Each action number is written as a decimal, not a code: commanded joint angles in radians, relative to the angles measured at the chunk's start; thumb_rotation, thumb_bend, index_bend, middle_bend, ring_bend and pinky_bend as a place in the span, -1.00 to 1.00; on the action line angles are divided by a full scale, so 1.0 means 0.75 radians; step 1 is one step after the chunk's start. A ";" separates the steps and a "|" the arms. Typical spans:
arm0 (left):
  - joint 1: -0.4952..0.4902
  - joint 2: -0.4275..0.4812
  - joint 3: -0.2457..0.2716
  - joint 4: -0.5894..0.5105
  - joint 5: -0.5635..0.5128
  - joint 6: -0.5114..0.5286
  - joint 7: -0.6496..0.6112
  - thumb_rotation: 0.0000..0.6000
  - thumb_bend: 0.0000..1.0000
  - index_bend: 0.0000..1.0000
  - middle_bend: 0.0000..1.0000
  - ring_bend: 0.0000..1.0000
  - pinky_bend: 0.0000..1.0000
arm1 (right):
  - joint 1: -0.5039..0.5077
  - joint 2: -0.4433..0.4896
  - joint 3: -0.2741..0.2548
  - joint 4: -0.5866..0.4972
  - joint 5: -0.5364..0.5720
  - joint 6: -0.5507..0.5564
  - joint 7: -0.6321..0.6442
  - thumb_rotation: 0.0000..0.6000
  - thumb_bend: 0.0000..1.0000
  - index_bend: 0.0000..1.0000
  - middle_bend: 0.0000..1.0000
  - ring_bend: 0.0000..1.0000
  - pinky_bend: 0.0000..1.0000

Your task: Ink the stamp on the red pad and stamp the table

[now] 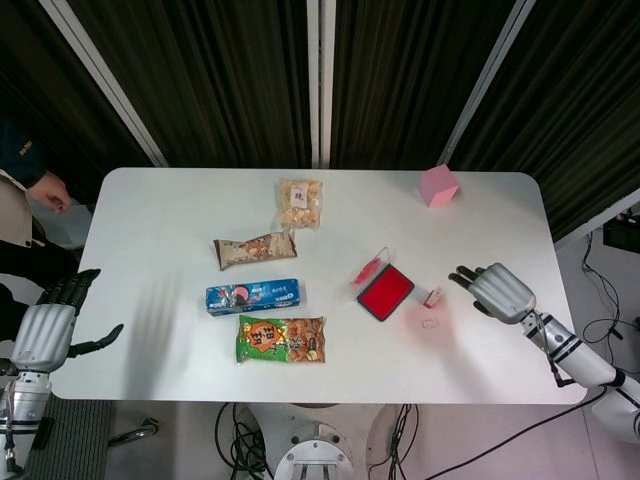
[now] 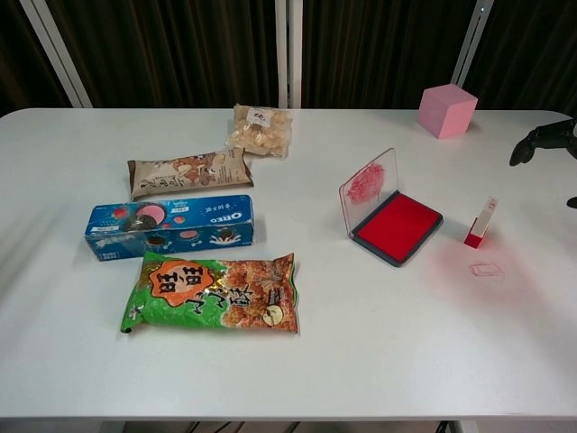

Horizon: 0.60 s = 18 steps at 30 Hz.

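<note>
While nothing is held, the right robot hand is seen with fingers spread above the table, near the stamp, which stands just beside the open red pad, untouched.

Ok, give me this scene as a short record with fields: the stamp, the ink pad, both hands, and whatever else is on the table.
stamp: small stamp standing free on the table, just right of the pad
ink pad: red pad, lid open and upright
mark: faint red outline on the table in front of the stamp
right hand: right hand open above the table, near the stamp, not touching it
left hand: left hand open, off the table's left edge
other items: four snack packs, pink cube
</note>
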 commanded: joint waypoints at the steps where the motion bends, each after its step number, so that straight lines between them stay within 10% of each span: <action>1: -0.001 0.000 0.000 -0.001 -0.004 -0.004 0.005 -0.31 -0.67 -0.82 -0.76 -0.76 -0.59 | 0.033 -0.129 -0.027 0.167 -0.023 0.083 0.120 1.00 -0.69 -0.42 -0.41 0.22 0.64; 18: 0.000 0.012 0.000 -0.001 -0.018 -0.007 0.002 -0.32 -0.67 -0.82 -0.76 -0.76 -0.59 | 0.088 -0.333 -0.103 0.464 0.004 0.073 0.241 1.00 -0.65 -0.26 -0.30 0.22 0.64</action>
